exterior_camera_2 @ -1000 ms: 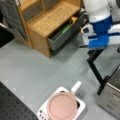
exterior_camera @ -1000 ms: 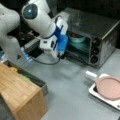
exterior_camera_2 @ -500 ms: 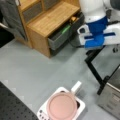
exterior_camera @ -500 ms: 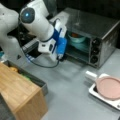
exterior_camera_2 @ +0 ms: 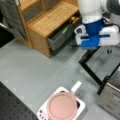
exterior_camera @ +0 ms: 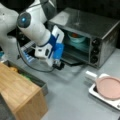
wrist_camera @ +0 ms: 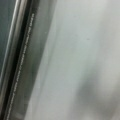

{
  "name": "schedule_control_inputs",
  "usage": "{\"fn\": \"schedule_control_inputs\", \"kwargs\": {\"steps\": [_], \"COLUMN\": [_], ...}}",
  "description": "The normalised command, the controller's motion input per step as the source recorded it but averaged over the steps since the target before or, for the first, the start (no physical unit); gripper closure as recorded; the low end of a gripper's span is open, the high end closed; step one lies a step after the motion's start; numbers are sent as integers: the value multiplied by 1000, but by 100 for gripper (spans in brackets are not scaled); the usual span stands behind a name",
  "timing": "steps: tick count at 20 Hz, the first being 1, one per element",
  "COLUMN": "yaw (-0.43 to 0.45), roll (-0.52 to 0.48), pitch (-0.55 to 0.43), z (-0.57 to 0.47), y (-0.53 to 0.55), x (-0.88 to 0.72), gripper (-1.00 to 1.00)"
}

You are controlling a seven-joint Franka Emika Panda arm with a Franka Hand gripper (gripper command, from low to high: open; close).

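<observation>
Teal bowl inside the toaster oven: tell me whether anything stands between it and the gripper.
Nothing visible blocks it. The oven door is partway down, the gripper sits by the door's edge, and the teal bowl rests inside the toaster oven.

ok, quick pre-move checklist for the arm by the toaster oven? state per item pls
1. Toaster oven door only partway down: not ok yet.
2. Teal bowl sits inside the oven, on the rack: ok.
3. Pincer at the door's front edge in a front view; touching or apart: cannot tell.
4. Pincer empty: cannot tell; the wrist view shows only the door's edge and grey table.
5. Pink pan on its white base, well away from the arm: ok.
6. Cabinet drawer stands open beside the arm: not ok if the arm swings that way.
</observation>
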Motion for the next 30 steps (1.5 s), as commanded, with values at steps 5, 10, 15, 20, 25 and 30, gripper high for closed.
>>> {"fn": "schedule_control_inputs", "kwargs": {"steps": [5,10,15,20,25,30], "yaw": [78,95,132,114,114,208], "roll": [-68,-164,-81,20,79,140], "pitch": [-100,-60,38,115,142,152], "z": [-113,-36,188,236,167,146], "y": [-205,-233,-222,-116,13,61], "x": [-6,5,-6,4,54,79], "gripper": [-100,-100,-100,-100,-100,-100]}}
